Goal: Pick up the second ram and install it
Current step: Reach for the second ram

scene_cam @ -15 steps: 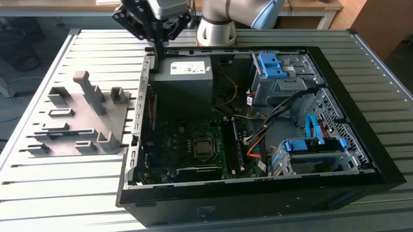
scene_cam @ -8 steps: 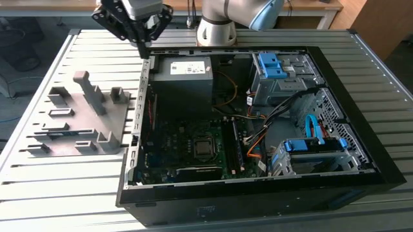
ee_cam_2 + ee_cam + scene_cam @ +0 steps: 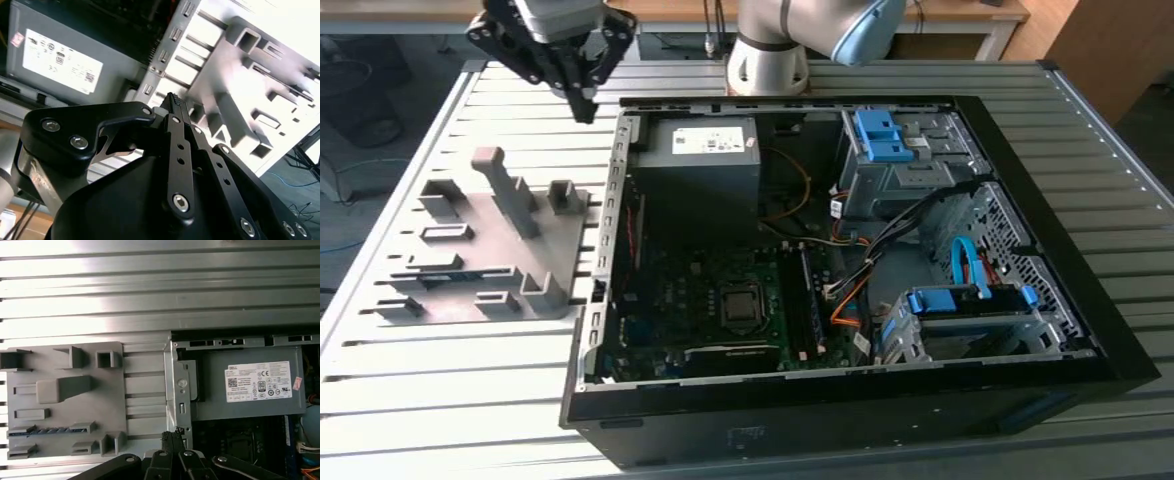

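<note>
Slatted metal table (image 3: 467, 400), wooden desk (image 3: 947, 12) behind; on the exterior view's left, grey fixture (image 3: 474, 290) holds the second ram (image 3: 50, 430) in a near slot, not yet picked; gripper (image 3: 587, 108) hovers far, between fixture and case, jaws together, empty; open PC case (image 3: 854, 390) on the right, install pending.

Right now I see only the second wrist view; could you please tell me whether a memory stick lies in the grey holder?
Observer: Yes; in the first wrist view a blue-green memory stick sits in a slot of the holder.
Operator: Thank you. Are the jaws near it?
Observer: No; in the exterior view they hang shut above the table, beside a corner of the computer case, apart from the holder.
</note>
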Motion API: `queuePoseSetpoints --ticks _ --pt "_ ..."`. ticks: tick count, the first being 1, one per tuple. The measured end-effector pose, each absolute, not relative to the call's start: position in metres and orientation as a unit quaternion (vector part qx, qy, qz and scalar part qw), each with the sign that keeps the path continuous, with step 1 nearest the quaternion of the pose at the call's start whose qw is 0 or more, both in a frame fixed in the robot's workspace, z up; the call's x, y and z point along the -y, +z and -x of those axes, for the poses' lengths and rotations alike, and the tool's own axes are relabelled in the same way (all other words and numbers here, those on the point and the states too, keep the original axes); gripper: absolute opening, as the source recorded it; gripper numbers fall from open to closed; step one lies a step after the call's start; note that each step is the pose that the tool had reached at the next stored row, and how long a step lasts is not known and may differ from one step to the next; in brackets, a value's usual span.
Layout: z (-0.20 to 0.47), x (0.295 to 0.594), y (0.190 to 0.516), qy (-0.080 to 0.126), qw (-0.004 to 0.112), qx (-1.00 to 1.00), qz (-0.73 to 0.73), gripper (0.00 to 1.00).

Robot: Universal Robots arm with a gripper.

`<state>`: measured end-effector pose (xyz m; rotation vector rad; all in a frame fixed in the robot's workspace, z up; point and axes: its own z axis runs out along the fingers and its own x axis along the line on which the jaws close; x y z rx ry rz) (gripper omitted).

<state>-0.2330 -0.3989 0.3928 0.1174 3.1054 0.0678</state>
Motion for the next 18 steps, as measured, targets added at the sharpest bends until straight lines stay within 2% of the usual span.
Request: queuePoseSetpoints --ticks 18 --pt "0.300 0.399 0.393 0.022 0.020 -0.999 -0.038 0.10"
